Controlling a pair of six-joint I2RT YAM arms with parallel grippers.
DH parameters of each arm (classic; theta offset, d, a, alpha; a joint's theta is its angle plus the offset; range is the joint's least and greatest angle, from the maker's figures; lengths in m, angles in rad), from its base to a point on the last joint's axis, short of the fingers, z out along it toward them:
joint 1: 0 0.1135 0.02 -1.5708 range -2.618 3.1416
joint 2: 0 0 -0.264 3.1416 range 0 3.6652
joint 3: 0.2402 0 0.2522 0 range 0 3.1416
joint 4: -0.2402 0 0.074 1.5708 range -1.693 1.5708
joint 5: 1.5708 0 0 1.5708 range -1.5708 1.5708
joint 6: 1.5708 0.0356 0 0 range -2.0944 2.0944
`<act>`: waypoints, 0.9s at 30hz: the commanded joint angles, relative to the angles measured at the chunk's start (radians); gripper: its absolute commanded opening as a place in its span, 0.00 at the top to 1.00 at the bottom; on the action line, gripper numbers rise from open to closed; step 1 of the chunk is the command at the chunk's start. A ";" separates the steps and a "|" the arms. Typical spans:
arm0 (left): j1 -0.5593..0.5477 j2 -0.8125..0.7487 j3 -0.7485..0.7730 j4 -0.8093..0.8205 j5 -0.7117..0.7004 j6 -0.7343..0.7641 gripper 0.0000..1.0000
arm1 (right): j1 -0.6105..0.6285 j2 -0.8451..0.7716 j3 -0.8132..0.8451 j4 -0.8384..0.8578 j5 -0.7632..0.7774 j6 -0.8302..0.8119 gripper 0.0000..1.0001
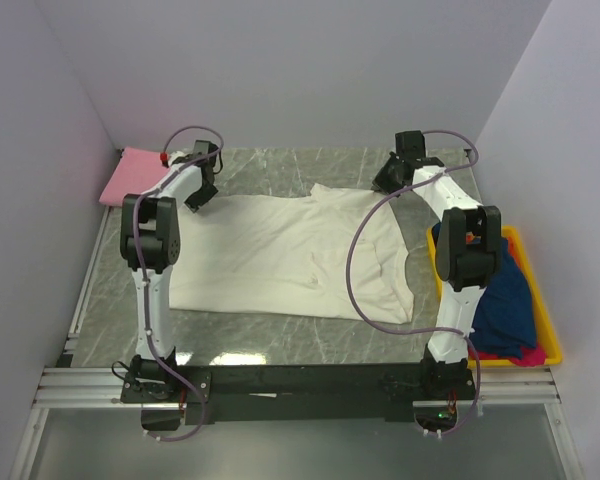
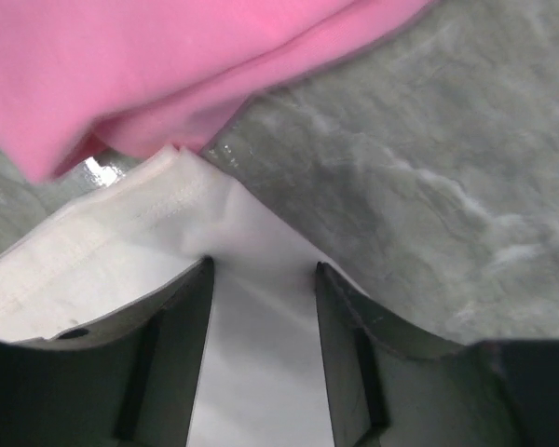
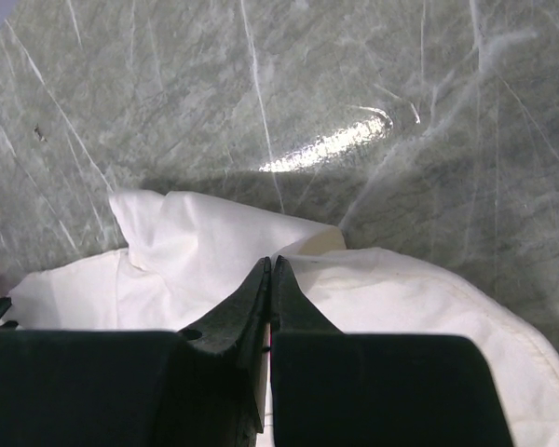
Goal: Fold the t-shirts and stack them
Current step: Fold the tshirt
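The left gripper [image 2: 264,265], upper left in the top view, holds its 2 fingers apart over a corner of the cream-white t-shirt [image 1: 280,250], just beside the folded pink t-shirt [image 1: 130,175]. The right gripper [image 3: 270,264], upper right, has its fingers pressed together at a bunched shirt edge; whether fabric is caught cannot be told. The shirt lies spread across the table [image 1: 280,165] centre.

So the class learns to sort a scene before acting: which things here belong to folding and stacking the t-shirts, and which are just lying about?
Belong to the job:
cream-white t-shirt, spread out
pink t-shirt, folded, far left
dark blue t-shirt, in the bin
magenta t-shirt, in the bin

Just lying about:
yellow bin
table
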 commanded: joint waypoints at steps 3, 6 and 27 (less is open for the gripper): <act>0.001 0.051 0.054 -0.058 -0.064 -0.042 0.51 | -0.005 -0.023 -0.001 0.050 -0.024 0.000 1.00; 0.001 0.041 0.034 -0.048 -0.059 -0.051 0.70 | -0.005 -0.026 -0.009 0.056 -0.026 0.000 1.00; 0.064 -0.348 -0.384 0.383 0.109 -0.001 0.99 | -0.004 -0.308 -0.365 0.181 0.023 0.046 1.00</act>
